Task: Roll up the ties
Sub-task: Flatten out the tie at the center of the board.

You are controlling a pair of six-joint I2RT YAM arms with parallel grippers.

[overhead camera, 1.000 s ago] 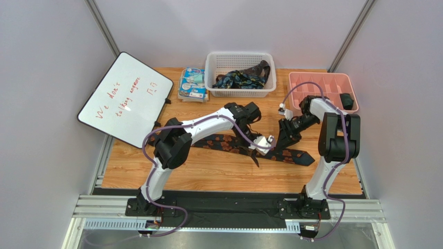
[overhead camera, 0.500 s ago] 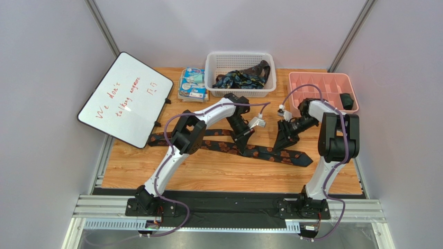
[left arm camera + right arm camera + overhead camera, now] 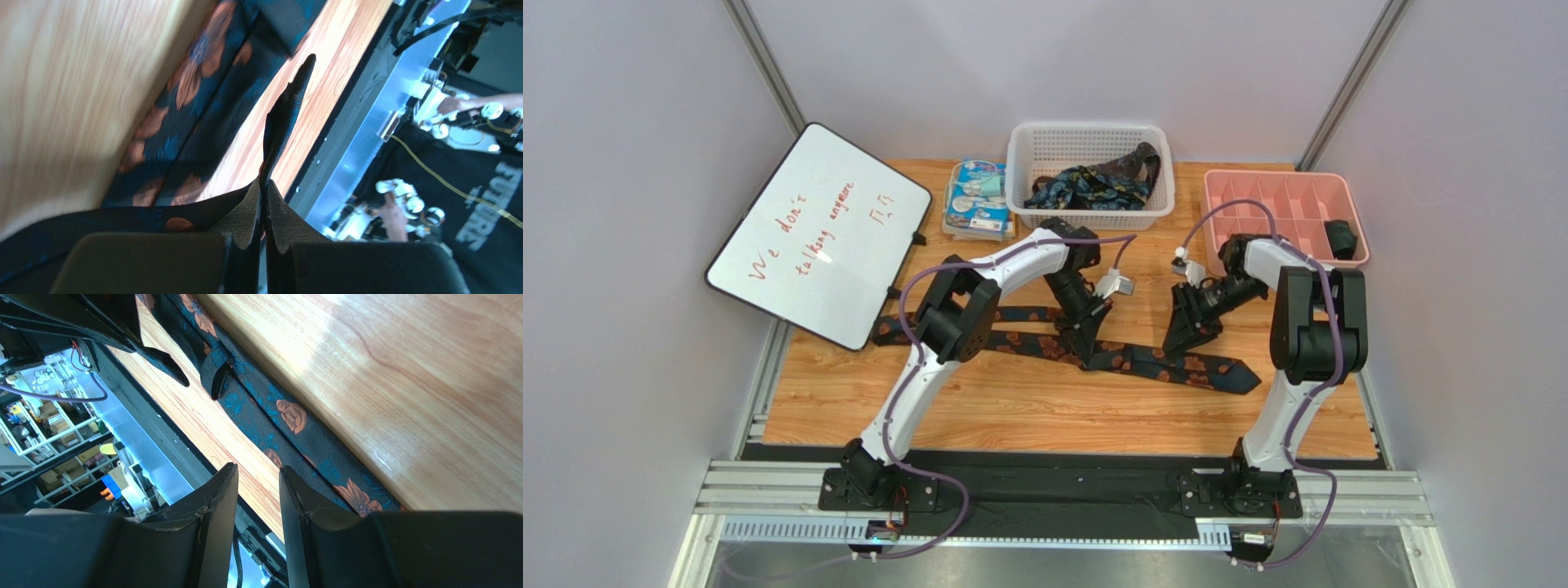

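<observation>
A dark navy tie (image 3: pixel 1143 360) with orange flowers lies stretched across the wooden table, left to right. My left gripper (image 3: pixel 1089 347) is at its middle, shut on a fold of the tie (image 3: pixel 283 113) that sticks up past the tips of the gripper (image 3: pixel 264 184). More of the same tie (image 3: pixel 184 110) lies flat beneath. My right gripper (image 3: pixel 1182 333) hovers just right of it over the tie's wide part (image 3: pixel 279 413); the gripper (image 3: pixel 258 478) is open with nothing between its fingers. More ties (image 3: pixel 1093 184) sit bunched in the white basket (image 3: pixel 1024 153).
A pink divided tray (image 3: pixel 1259 194) stands at the back right with a dark roll (image 3: pixel 1342 239) in one compartment. A blue-white packet (image 3: pixel 977 196) lies left of the basket. A whiteboard (image 3: pixel 817 233) leans over the table's left edge.
My left gripper has pulled back left along the tie, carrying the pinched fold with it. The right gripper has shifted slightly left and its jaws have narrowed a little.
</observation>
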